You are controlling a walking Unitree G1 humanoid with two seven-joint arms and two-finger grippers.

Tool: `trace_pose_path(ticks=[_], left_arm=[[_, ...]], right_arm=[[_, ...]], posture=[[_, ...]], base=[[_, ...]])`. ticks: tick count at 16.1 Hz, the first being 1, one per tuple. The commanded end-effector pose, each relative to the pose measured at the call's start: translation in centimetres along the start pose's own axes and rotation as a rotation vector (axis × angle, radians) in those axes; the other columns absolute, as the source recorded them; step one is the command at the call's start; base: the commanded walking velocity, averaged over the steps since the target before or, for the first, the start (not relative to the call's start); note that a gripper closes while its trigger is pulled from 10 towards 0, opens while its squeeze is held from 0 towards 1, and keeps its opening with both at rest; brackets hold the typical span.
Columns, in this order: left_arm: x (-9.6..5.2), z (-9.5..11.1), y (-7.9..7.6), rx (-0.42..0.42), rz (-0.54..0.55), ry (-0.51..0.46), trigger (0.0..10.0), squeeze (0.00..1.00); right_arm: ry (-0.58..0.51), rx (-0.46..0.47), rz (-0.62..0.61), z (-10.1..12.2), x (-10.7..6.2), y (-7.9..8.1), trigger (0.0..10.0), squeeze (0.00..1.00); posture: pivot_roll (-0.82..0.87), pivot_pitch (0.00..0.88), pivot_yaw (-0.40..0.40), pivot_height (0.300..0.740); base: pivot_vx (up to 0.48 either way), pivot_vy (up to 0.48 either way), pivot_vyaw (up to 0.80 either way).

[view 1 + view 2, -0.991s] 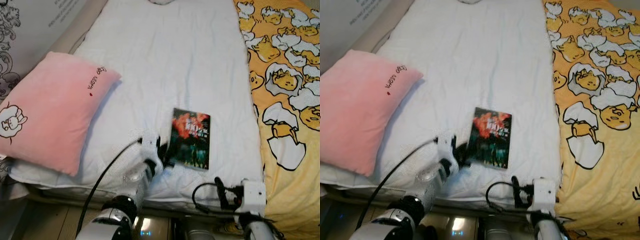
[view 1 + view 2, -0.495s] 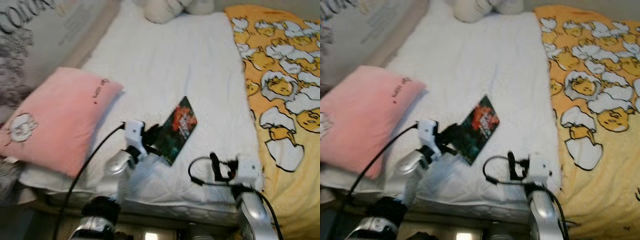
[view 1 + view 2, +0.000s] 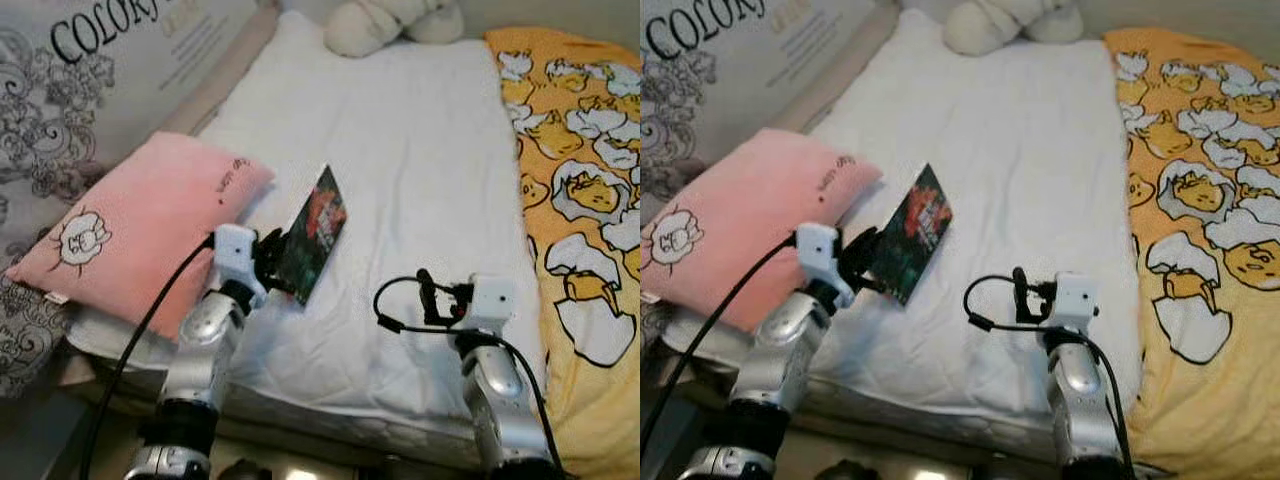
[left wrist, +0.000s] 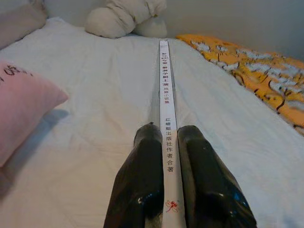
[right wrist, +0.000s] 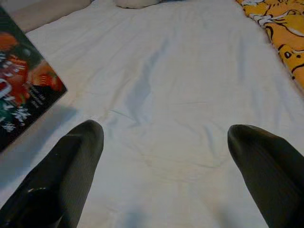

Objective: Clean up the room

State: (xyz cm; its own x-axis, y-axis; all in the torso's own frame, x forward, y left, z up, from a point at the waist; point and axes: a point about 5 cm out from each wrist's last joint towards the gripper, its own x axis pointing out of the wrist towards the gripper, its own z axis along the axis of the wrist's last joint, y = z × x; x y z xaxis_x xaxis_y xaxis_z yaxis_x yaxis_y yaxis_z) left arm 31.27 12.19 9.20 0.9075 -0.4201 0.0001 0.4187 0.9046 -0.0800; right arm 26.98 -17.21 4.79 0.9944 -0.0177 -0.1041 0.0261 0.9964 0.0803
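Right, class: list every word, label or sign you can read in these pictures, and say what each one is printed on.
"COLOR" in big black letters: wall poster; the smaller lines beside it are too blurred.
Dark writing and a small red heart: pink pillow, too small to read.
Chinese characters: book spine, held in the left gripper, too fine to read surely.
Book cover title: blurred.

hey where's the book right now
The book is clamped in the left tool, held up tilted above the white sheet on the robot's left, just beside the pink pillow.
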Motion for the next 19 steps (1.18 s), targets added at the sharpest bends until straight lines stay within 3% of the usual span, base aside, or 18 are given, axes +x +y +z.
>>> trace_pose_path(ticks=[1,4,9,11,14,19], left_arm=[[0.8,1.1,-0.4,0.031,-0.019,-0.032,10.0,0.00],[2.0,1.6,-0.1,0.098,-0.038,-0.017,10.0,0.00],[2.3,1.9,-0.7,0.090,-0.079,-0.030,10.0,0.00],[2.5,1.4,-1.6,0.133,-0.076,-0.008,10.0,0.00],[2.7,1.3,-2.6,0.132,-0.111,-0.008,10.0,0.00],[2.8,0.9,-3.0,0.146,-0.105,0.004,10.0,0.00]], right_arm=[[-0.004,0.005,-0.009,-0.1,0.1,-0.1,10.0,0.00],[-0.006,0.007,-0.012,-0.3,0.2,0.2,10.0,0.00],[-0.017,0.006,-0.018,-0.5,-0.3,0.1,10.0,0.00],[-0.011,0.010,-0.039,-0.8,-0.8,-0.2,10.0,0.00],[-0.012,0.010,-0.044,-0.9,-0.9,-0.3,10.0,0.00],[-0.005,0.008,-0.057,-1.0,-1.0,-0.5,10.0,0.00]], posture=[[0.06,0.000,-0.002,0.740],[0.05,0.000,0.000,0.740],[0.03,0.000,0.013,0.740],[0.03,0.000,0.015,0.740],[0.03,0.000,0.016,0.740],[0.02,0.000,0.016,0.740]], base=[[0.000,0.000,0.00],[0.000,0.320,0.00],[0.000,0.480,0.00],[0.000,0.000,0.00],[0.000,0.000,0.00],[-0.247,0.000,0.00]])
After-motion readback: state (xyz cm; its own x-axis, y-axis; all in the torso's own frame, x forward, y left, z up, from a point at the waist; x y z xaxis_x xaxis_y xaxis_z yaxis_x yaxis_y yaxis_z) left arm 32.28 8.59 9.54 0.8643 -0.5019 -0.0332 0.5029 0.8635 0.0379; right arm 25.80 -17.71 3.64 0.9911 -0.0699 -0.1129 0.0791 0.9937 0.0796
